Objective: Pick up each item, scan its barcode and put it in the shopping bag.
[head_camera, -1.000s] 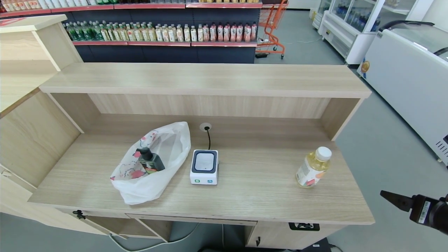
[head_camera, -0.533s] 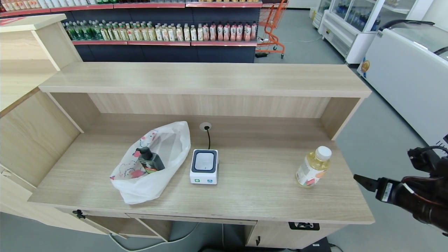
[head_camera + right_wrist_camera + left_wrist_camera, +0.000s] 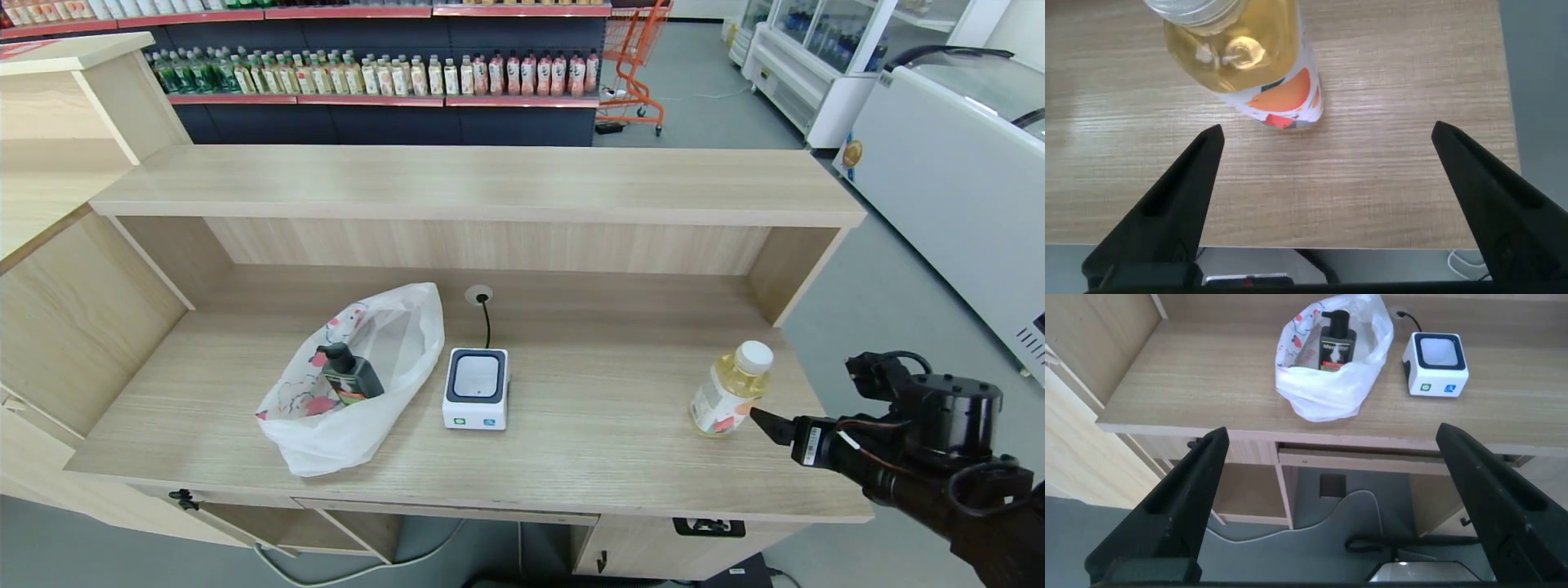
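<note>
While the left gripper (image 3: 1329,437) hangs high at the counter's near edge, jaws wide and empty, the action's on the other side. The right gripper (image 3: 766,425) hovers at the near right edge, jaws spread wide, nothing held. Just beyond their tips stands the bottle (image 3: 729,392), upright on the counter's right end, white cap on, pale yellow drink inside. This looks like the reach for it.

My call: level the jaws either side of the labelled body, below the neck. Push in until the bottle sits deep between them, then close gently. It's tall and round, so a knock from one tip could topple it.

I can't make out the barcode, so leave most of the label uncovered. Mid-counter waits the scanner (image 3: 476,388). Just left of it lies the shopping bag (image 3: 384,327), mouth open, a dark pump bottle (image 3: 351,376) already inside.
</note>
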